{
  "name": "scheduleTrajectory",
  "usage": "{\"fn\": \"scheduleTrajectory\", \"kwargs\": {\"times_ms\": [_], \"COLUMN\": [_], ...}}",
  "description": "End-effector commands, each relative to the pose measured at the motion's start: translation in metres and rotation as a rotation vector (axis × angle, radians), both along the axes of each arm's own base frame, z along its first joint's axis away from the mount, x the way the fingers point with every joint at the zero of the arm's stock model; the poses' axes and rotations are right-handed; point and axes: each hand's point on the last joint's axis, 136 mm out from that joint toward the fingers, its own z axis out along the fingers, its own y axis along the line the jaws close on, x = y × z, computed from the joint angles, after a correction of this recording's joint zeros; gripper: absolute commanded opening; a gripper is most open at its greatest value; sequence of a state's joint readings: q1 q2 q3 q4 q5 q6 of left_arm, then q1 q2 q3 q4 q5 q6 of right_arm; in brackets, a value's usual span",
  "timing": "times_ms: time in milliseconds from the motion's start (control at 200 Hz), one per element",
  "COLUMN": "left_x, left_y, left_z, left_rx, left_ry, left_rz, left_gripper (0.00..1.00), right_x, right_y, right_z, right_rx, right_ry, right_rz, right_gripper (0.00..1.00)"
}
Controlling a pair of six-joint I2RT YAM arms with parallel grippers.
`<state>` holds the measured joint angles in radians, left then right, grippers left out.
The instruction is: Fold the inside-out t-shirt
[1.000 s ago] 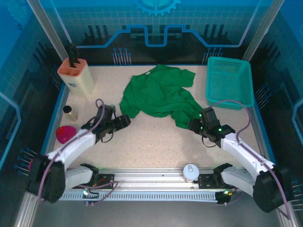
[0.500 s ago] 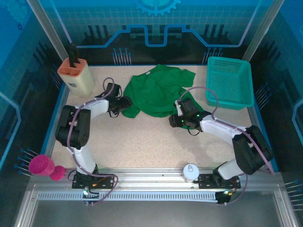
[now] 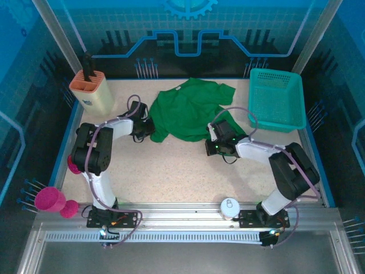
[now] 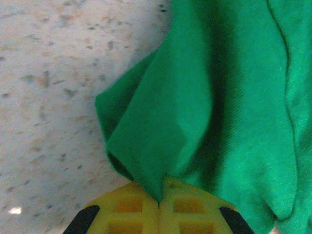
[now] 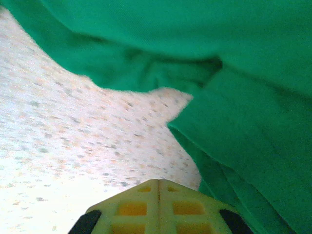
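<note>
**A:** Entry one, the left arm?

**B:** It rises from its base, bends sharply at the elbow, and the forearm lies low over the bench, pointing inward. The left jaws are together, clamped on a fold of the inside-out t-shirt. In the wrist view the green cloth comes out from between the yellow pads and spreads ahead and to the right of them. Speckled bench shows to their left.

**A:** Entry two, the right arm?

**B:** It mirrors the first: elbow out to the side, forearm low, wrist turned inward. The right jaws are together at the shirt's near edge. The cloth lies ahead of them and close on their right, with bare bench ahead on their left. I cannot tell whether any cloth is caught between them.

**A:** And the shirt itself?

**B:** It lies rumpled on the bench between the two sets of jaws and beyond them.

**A:** Sundries?

**B:** One teal mesh basket, beyond the right jaws and to their outer side. One orange-topped holder, beyond the left jaws and to their outer side.
</note>
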<state>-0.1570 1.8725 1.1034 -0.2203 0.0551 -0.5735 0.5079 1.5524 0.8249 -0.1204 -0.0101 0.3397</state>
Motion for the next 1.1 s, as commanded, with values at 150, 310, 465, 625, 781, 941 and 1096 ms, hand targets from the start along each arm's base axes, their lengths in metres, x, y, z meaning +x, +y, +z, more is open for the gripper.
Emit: {"fn": "scheduleTrajectory", "kwargs": {"times_ms": [150,310,465,625,781,941,1096], "left_x": [-0.041,-0.061,-0.083,-0.099,-0.109,-0.114,-0.115], "left_y": [0.059,0.068,0.058,0.055,0.056,0.058,0.059], "left_z": [0.115,0.165,0.169,0.163,0.160,0.158,0.156], "left_rx": [0.162,0.169,0.070,0.011,0.028,0.034,0.048], "left_ry": [-0.234,-0.370,-0.313,-0.321,-0.312,-0.313,-0.313], "left_rz": [0.214,0.223,0.241,0.258,0.240,0.240,0.238], "left_gripper": [0.00,0.00,0.00,0.00,0.00,0.00,0.00], "right_x": [-0.017,-0.046,-0.058,-0.080,-0.086,-0.072,-0.066], "right_y": [-0.040,-0.050,-0.015,0.020,0.013,0.009,0.018], "right_z": [0.124,0.140,0.087,0.027,-0.014,-0.021,-0.017], "right_rx": [0.214,0.169,0.117,-0.013,-0.102,-0.118,-0.052], "right_ry": [-0.219,-0.288,-0.118,-0.021,0.037,0.017,0.019], "right_rz": [-0.013,0.121,0.214,0.316,0.274,0.210,0.180], "right_gripper": [0.00,0.00,0.45,0.48,0.50,0.49,0.44]}}
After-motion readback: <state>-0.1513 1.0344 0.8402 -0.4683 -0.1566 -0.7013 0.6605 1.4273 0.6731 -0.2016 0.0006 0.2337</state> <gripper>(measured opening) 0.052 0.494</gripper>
